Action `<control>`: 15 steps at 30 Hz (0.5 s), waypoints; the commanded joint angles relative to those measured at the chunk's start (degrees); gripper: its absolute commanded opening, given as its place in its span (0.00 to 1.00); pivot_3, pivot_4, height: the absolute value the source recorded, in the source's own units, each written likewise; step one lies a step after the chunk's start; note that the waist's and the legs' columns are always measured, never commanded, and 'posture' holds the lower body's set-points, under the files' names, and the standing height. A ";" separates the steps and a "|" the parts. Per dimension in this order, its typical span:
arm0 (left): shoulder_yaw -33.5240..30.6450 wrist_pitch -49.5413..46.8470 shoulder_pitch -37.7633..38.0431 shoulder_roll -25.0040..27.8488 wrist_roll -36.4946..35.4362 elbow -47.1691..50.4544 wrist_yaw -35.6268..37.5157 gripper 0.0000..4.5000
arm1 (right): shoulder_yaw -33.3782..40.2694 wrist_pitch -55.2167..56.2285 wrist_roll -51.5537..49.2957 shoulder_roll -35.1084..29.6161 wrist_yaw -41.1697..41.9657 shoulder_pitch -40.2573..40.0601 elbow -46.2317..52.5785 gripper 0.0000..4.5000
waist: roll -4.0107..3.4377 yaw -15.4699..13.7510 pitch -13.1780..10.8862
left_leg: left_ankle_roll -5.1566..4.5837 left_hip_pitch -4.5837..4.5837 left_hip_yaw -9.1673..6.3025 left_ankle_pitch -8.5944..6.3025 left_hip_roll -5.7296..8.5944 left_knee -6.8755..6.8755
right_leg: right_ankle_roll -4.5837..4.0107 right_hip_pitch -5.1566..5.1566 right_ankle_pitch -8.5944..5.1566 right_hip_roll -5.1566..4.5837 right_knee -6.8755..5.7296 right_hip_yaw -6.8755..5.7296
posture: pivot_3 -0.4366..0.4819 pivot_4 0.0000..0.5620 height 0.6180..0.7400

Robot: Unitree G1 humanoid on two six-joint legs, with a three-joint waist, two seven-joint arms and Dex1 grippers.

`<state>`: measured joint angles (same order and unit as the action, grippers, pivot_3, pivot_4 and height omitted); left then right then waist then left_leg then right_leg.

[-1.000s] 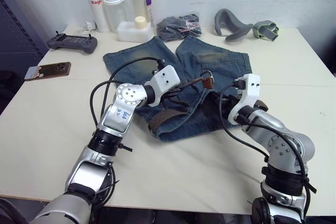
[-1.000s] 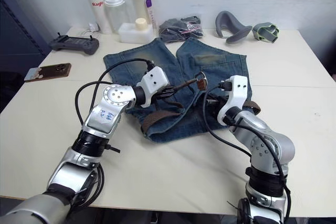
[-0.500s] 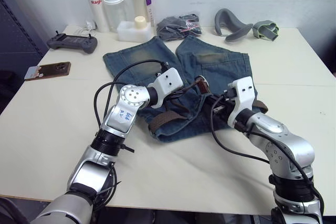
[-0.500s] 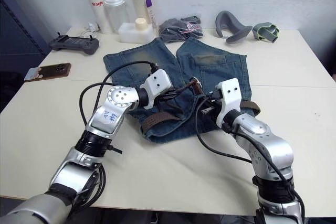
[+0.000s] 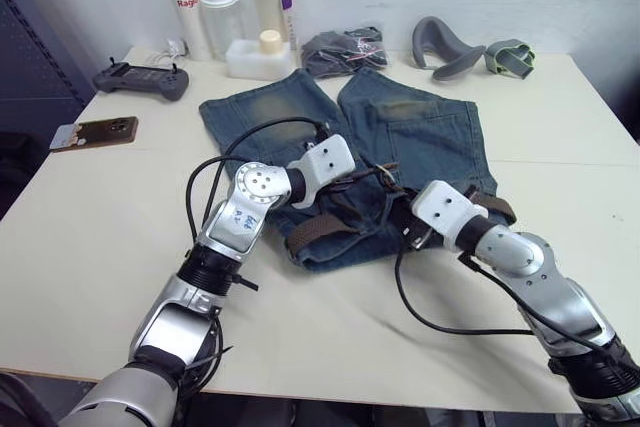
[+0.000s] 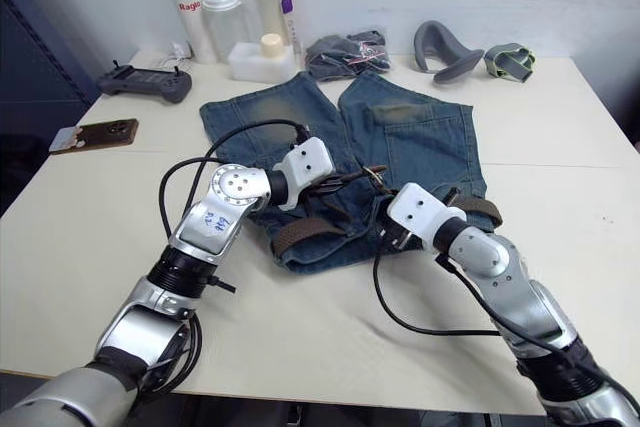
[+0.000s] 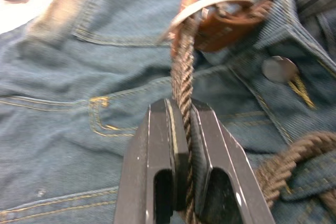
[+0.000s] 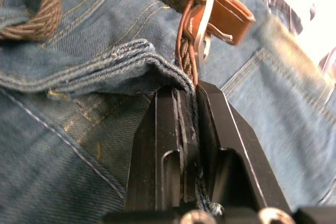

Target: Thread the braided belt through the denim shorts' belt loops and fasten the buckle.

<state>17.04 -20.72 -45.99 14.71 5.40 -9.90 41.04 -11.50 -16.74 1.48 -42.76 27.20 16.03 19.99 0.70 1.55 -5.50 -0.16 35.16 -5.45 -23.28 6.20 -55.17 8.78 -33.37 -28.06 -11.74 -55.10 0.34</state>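
Blue denim shorts [image 5: 330, 137] with faded yellowish patches lie flat in the middle of the pale worktop [image 5: 100, 237], legs pointing toward the far edge, waistband toward the near one. The dark-brown braided belt [image 5: 318, 228] runs along the waistband, partly under folded denim, and one brown bend pokes out past the shorts on the right.

The left claw [image 7: 178, 124] is pressed together on the braided strap just short of the silver rounded buckle [image 7: 210, 6], which is lifted above the denim near a metal button [image 7: 278, 68]. The right claw [image 8: 189, 103] pinches a folded edge of the waistband, its tips just under the buckle.

The near half of the worktop is bare on both sides of the arms. Along the far edge stand three tall bottles [image 5: 225, 7], a dark bagged bundle [image 5: 343, 47] and a grey curved piece [image 5: 445, 45]; a black controller [image 5: 140, 79] and a phone [image 5: 92, 131] sit near the left edge.
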 commanded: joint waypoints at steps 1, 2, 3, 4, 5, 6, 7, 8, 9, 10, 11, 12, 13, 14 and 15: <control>2.41 2.20 -2.03 -2.13 0.35 0.85 0.45 0.00 | -1.80 6.83 2.17 -1.30 4.96 0.47 2.78 0.01 | 0.00 -0.03 0.00 | 0.00 0.01 0.00 0.00 0.00 0.00 | 0.00 0.00 0.00 -0.01 0.00 -0.01 | 0.48 0.27 0.11; 2.67 2.50 -2.11 -2.49 0.45 0.52 0.50 0.00 | -1.97 7.52 2.89 -1.54 5.71 0.47 2.72 0.01 | 0.01 -0.05 0.00 | 0.00 0.01 0.00 0.00 0.00 0.00 | 0.00 0.00 0.00 -0.01 0.01 -0.01 | 0.48 0.27 0.11; 2.89 2.80 -2.27 -2.84 0.54 0.25 0.57 0.00 | -2.03 8.29 3.29 -1.65 6.42 0.38 2.67 0.01 | 0.03 -0.08 0.00 | 0.00 0.02 0.00 0.00 0.00 0.00 | 0.00 0.01 0.00 -0.01 0.01 -0.02 | 0.48 0.27 0.11; 3.09 3.12 -2.55 -3.30 0.54 -0.08 0.60 0.00 | -1.97 8.76 3.96 -1.73 6.86 0.29 2.54 0.01 | 0.05 -0.07 0.00 | 0.00 0.02 0.00 0.00 0.00 -0.01 | 0.00 0.01 0.00 -0.01 0.03 -0.02 | 0.48 0.27 0.11; 3.20 3.38 -2.78 -3.62 0.54 -0.37 0.61 0.00 | -1.80 9.16 4.42 -1.64 7.23 0.22 2.35 0.01 | 0.05 -0.07 0.00 | 0.00 0.02 -0.01 0.00 0.00 -0.01 | 0.00 0.02 0.00 -0.01 0.03 -0.03 | 0.48 0.27 0.11; 3.53 4.25 -3.22 -3.94 0.89 -0.99 0.57 0.00 | -1.64 9.82 4.62 -1.65 7.86 0.15 1.98 0.01 | 0.06 -0.07 0.00 | 0.00 0.02 -0.01 0.00 0.00 -0.01 | 0.00 0.02 0.00 -0.01 0.03 -0.03 | 0.48 0.27 0.11; 3.74 4.93 -3.55 -4.14 1.16 -1.51 0.54 0.00 | -1.48 10.29 4.79 -1.58 8.34 0.11 1.67 0.01 | 0.06 -0.08 0.01 | 0.00 0.02 -0.01 0.00 0.00 -0.01 | 0.00 0.02 0.00 -0.01 0.04 -0.04 | 0.48 0.27 0.11; 4.05 5.96 -3.92 -4.19 1.65 -2.18 0.53 0.00 | -1.22 10.55 4.95 -1.43 8.71 0.10 1.37 0.01 | 0.06 -0.07 0.01 | 0.00 0.02 -0.01 0.00 -0.01 -0.01 | 0.00 0.02 0.00 -0.02 0.04 -0.05 | 0.48 0.27 0.11; 4.64 7.37 -4.21 -3.96 2.40 -2.85 0.72 0.00 | -0.85 10.67 5.09 -1.38 9.02 0.17 1.07 0.01 | 0.06 -0.08 0.01 | 0.00 0.02 -0.01 0.00 -0.01 -0.01 | 0.00 0.02 0.00 -0.02 0.04 -0.05 | 0.48 0.27 0.11; 5.00 8.34 -4.36 -3.79 2.91 -3.31 0.87 0.00 | -0.55 10.74 5.24 -1.28 9.24 0.23 0.86 0.01 | 0.06 -0.08 0.00 | 0.00 0.01 -0.01 0.00 -0.01 -0.01 | 0.00 0.02 0.00 -0.02 0.03 -0.05 | 0.48 0.27 0.11; 5.14 9.10 -4.29 -3.75 2.97 -3.65 1.13 0.00 | -0.23 10.84 5.05 -1.38 9.90 0.19 0.88 0.01 | 0.06 -0.08 0.00 | 0.00 0.02 -0.01 0.00 -0.01 -0.02 | 0.00 0.02 0.00 -0.02 0.04 -0.06 | 0.48 0.27 0.11; 5.16 9.60 -4.19 -3.78 2.94 -3.89 1.32 0.00 | 0.06 10.75 4.76 -1.38 10.49 0.10 0.95 0.01 | 0.06 -0.08 0.00 | 0.00 0.02 -0.01 0.00 -0.01 -0.02 | 0.00 0.02 0.00 -0.02 0.04 -0.06 | 0.48 0.27 0.11; 5.13 9.98 -4.09 -3.81 2.92 -4.02 1.44 0.00 | 0.52 10.29 4.16 -1.32 11.11 -0.09 1.12 0.01 | 0.07 -0.08 0.00 | 0.00 0.02 -0.01 0.00 -0.01 -0.02 | 0.00 0.02 0.00 -0.03 0.04 -0.05 | 0.48 0.27 0.11; 5.12 10.30 -4.04 -3.86 2.96 -4.20 1.51 0.00 | 0.88 9.97 3.80 -1.21 11.56 -0.22 1.18 0.01 | 0.07 -0.09 0.00 | 0.00 0.03 -0.01 0.00 -0.01 -0.02 | 0.00 0.02 0.00 -0.02 0.04 -0.06 | 0.48 0.27 0.11; 4.91 10.32 -3.90 -4.03 2.77 -4.15 1.51 0.00 | 1.60 9.01 2.88 -1.30 12.43 -0.47 1.37 0.01 | 0.07 -0.08 0.00 | 0.00 0.03 -0.01 0.00 -0.01 -0.02 | 0.00 0.02 0.00 -0.02 0.04 -0.06 | 0.48 0.27 0.11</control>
<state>20.84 -12.15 -48.97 12.11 8.66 -14.81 41.95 -9.44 -8.86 6.75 -44.57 37.22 15.71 18.17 0.77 1.46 -5.50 -0.16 35.19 -5.46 -23.28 6.19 -55.20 8.78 -33.35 -28.07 -11.76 -55.05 0.28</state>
